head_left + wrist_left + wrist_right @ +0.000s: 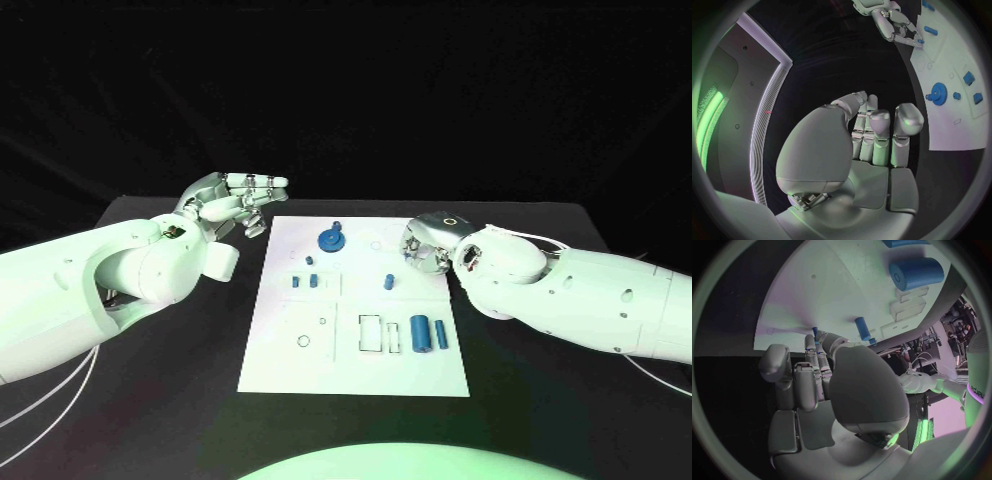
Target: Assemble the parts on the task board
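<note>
The white task board lies in the middle of the table. On it sit a blue gear, a few small blue parts, a blue peg and a thick blue cylinder beside a thin blue bar. My right hand hangs over the board's far right part. Its fingers point down at the board, and thumb and finger meet on a small blue part close to the blue peg. My left hand hovers off the board's far left corner, holding nothing.
Empty outlined slots lie left of the cylinder, and a small ring outline marks the board's near left part. Black table surrounds the board on all sides. The left wrist view also catches the right hand and the gear.
</note>
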Controlling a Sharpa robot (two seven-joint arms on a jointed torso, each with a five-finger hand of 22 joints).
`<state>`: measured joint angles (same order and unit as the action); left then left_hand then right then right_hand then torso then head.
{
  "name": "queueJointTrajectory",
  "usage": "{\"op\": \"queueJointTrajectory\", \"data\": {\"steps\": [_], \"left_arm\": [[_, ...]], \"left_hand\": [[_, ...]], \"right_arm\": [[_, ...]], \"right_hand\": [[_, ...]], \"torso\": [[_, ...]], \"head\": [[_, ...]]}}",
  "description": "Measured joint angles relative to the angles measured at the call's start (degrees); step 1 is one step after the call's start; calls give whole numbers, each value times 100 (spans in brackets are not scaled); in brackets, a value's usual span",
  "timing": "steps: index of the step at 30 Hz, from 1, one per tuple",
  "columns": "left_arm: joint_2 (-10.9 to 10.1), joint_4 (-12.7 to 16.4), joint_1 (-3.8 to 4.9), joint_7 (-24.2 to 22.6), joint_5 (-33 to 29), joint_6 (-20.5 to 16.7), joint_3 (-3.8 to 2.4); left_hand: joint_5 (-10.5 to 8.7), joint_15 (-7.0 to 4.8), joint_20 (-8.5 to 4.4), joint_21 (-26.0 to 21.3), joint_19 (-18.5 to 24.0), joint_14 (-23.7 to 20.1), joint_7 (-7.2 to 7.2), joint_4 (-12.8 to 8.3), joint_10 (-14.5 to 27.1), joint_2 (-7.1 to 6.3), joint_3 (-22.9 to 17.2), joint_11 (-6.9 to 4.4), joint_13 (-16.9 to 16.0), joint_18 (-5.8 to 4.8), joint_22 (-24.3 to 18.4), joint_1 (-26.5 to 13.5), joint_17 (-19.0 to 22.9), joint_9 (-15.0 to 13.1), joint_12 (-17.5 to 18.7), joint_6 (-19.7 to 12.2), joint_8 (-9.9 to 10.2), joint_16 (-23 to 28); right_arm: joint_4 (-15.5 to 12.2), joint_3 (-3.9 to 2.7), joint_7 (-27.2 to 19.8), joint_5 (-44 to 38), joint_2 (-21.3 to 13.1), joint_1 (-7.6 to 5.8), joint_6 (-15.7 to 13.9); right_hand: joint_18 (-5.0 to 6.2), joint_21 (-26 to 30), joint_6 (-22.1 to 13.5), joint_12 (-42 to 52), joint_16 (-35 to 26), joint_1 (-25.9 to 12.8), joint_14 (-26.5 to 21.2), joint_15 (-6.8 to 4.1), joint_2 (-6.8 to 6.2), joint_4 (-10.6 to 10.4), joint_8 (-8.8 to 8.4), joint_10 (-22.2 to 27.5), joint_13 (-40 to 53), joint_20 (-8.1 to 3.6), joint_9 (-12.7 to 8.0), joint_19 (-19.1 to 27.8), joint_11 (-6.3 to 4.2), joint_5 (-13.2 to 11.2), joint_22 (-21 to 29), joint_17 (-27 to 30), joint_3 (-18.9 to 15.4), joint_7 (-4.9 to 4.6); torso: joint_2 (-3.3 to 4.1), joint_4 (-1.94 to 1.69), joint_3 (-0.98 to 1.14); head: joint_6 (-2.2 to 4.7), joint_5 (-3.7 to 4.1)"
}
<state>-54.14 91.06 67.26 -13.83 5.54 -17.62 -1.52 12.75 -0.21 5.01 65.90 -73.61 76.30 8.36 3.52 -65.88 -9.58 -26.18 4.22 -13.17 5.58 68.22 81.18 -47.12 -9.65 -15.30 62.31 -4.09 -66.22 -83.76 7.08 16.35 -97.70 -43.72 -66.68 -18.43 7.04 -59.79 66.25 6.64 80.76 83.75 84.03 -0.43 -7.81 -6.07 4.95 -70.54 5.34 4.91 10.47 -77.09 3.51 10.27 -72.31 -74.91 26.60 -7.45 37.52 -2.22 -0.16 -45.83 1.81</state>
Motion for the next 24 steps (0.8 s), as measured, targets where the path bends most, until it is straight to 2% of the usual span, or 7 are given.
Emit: {"op": "queueJointTrajectory", "data": {"steps": [2, 6, 13, 20, 24], "left_arm": [[2, -12, 0, 1, 1, 0, 0], [10, -33, 0, 4, 2, 0, 0], [16, -52, 0, 11, 4, 1, 0], [63, -65, 0, 13, 5, 3, 0], [90, -74, 0, 13, 5, 3, 3]], "left_hand": [[0, 0, 0, 0, 0, 0, 0, 0, 0, 0, 0, 0, 0, 0, 0, 0, 0, 0, 0, 0, 0, 0], [0, 0, 0, 0, 0, 0, 21, -15, 0, 0, -15, 0, 1, -1, -10, 0, 16, 7, 0, -21, 0, 0], [0, 0, 0, 0, 0, 0, 41, -15, 30, 0, -15, 30, 1, -1, -17, 0, 32, 7, 0, -41, 0, 0], [0, 0, 0, 0, 0, 0, 41, -15, 30, 0, -15, 30, 1, -1, -17, 0, 35, 6, 0, -41, 0, 0], [0, 0, 0, 0, 0, 0, 41, -15, 30, 0, -15, 30, 1, -1, -17, 0, 34, 6, 0, -41, 0, 0]], "right_arm": [[-55, -10, -2, 5, -36, -13, -58], [-302, -46, -3, 21, -198, -84, -162], [-977, -78, 22, 53, -483, -160, -284], [-1541, -86, 23, 126, -378, -139, -388], [-1656, -86, 0, 163, -181, -62, -435]], "right_hand": [[0, -6, 0, 0, 19, -53, 0, 0, -5, 5, -1, -16, -14, 0, 29, 0, -8, -93, -12, 0, 7, 0], [0, -6, 0, 0, 19, -62, 0, 0, -14, 6, -2, -25, -14, 0, 33, 0, -17, -110, -17, 0, 7, 1], [1, -44, -1, -11, 19, -67, 0, 0, -19, 28, -11, -25, -17, 0, 33, 0, -16, -110, -40, 1, 30, 1], [1, -44, -1, -24, 41, -67, 0, 0, -19, 45, -21, -45, -24, 0, 33, 0, 3, -61, -52, -4, 46, 1], [1, -44, -2, -26, 41, -67, 0, 0, -19, 62, -23, -45, -27, 0, 32, 0, 4, -27, -52, -4, 63, 1]], "torso": [[-1, 0, -1], [-2, -3, -3], [1, 1, -3], [3, -4, -1], [0, -7, -3]], "head": [[3, 6], [8, 14], [19, -32], [26, -137], [17, -225]]}}
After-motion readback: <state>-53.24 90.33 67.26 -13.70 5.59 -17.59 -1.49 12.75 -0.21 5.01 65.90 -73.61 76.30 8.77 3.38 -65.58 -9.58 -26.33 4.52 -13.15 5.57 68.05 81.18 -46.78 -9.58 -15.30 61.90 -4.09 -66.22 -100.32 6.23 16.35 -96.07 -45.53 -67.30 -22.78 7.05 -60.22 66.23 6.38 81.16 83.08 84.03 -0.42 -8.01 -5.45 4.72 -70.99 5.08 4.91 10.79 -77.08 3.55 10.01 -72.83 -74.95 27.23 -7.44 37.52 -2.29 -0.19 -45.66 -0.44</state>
